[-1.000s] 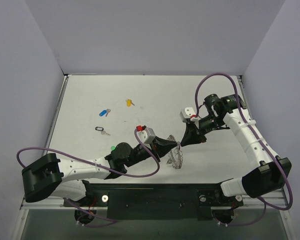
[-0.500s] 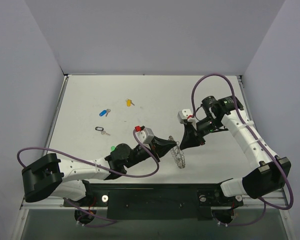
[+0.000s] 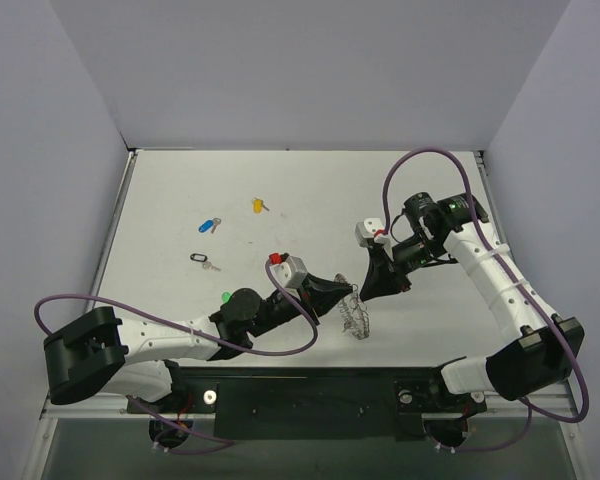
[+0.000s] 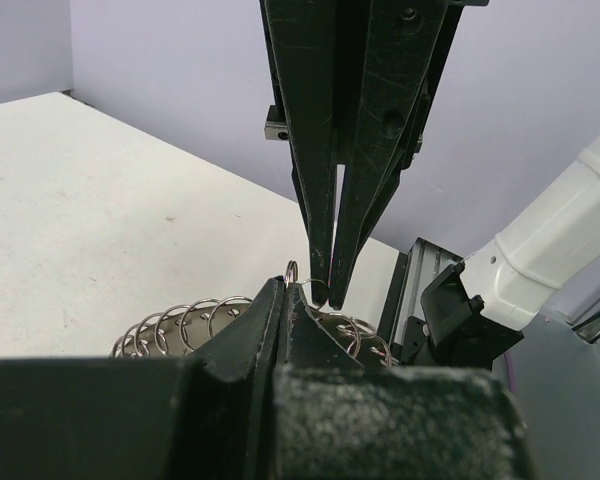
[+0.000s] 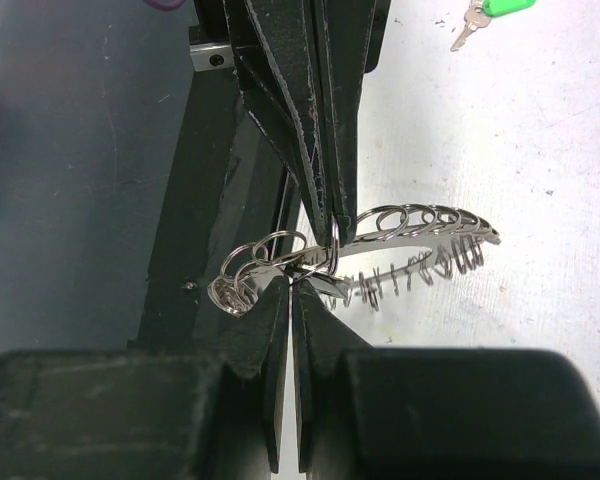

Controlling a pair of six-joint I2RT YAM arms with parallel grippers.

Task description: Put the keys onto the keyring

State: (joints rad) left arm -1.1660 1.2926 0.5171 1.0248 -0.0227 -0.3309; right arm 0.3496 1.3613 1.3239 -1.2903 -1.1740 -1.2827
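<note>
Keyring (image 3: 353, 312) sits at near-centre of the bench (image 3: 180, 190), tipped up off the surface and pinched from both sides. Left fingers (image 4: 242, 340) are together, clamped on its wire. Right fingers (image 4: 310, 150) come in opposite, tips all but closed on a coil just beside the left's grip. Likely one steadies the ring while the other works a loop. No key is visible at the ring. Blue key (image 3: 209, 225), yellow key (image 3: 258, 205) and black key (image 3: 201, 259) lie loose, well apart up-left; green key (image 3: 225, 297) lies beside the left arm. Ring is well back from the bench's front edge, with open room beyond and right. Fingertips crowd each other, so there's little slack.
</note>
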